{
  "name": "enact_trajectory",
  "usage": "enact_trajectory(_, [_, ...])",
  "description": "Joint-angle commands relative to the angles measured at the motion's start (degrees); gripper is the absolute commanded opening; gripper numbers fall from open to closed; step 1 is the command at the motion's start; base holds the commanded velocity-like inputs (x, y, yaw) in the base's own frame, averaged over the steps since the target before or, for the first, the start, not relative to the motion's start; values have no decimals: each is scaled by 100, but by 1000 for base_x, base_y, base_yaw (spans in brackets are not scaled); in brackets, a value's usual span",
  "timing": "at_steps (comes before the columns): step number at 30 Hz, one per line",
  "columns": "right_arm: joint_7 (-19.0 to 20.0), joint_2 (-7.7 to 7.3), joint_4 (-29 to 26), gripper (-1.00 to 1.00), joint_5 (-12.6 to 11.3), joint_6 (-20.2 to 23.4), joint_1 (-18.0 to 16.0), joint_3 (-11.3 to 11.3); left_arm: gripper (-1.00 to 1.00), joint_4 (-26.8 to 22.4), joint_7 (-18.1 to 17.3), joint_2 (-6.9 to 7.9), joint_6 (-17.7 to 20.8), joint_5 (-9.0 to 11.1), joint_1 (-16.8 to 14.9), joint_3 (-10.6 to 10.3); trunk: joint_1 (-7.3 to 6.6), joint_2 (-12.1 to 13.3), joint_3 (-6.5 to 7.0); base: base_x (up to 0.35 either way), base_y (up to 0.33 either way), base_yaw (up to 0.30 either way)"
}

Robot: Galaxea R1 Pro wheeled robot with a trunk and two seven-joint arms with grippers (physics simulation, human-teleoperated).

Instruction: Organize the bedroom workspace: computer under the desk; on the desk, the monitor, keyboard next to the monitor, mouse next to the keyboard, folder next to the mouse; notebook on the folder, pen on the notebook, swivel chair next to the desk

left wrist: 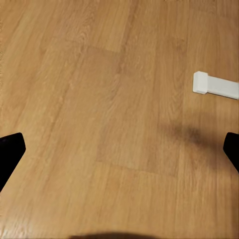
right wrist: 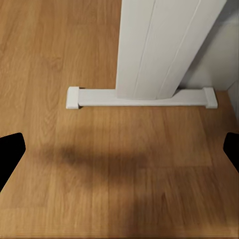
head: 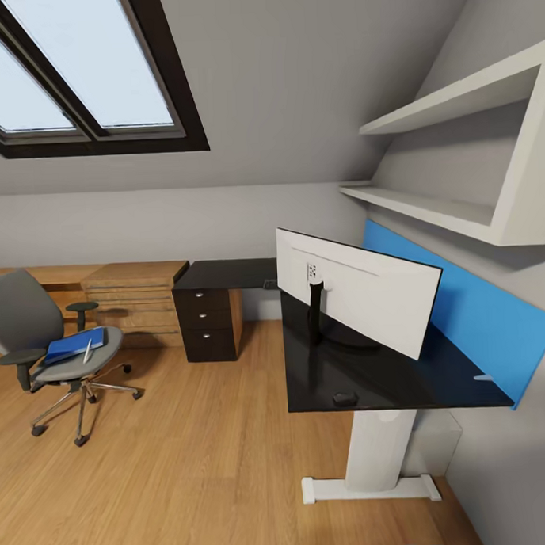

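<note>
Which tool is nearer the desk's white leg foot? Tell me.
Right. The right tool hangs over floor just before the desk foot; the left tool sees only the foot's end, off to the side.

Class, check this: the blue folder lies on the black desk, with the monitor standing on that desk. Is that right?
Not quite. The head view shows the blue folder lying on the swivel chair's seat, not the desk. The monitor does stand on the desk.
</note>
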Motion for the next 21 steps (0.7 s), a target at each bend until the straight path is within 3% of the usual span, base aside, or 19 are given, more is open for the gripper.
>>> enact_trajectory(1, [-18, 4, -32, 100, 57, 67, -5, -48, 100, 4, -11, 0, -16, 16, -4, 16, -22, 36, 11, 0, 0, 0])
enact_trajectory(11, [-25, 31, -72, 100, 51, 147, -5, -46, 100, 4, -11, 5, -9, 17, -4, 16, -242, 437, 190, 0, 0, 0])
enact_trajectory(21, [-18, 33, -111, 100, 72, 151, -6, -6, 100, 4, -11, 5, -16, 7, -4, 17, -242, 437, 190, 0, 0, 0])
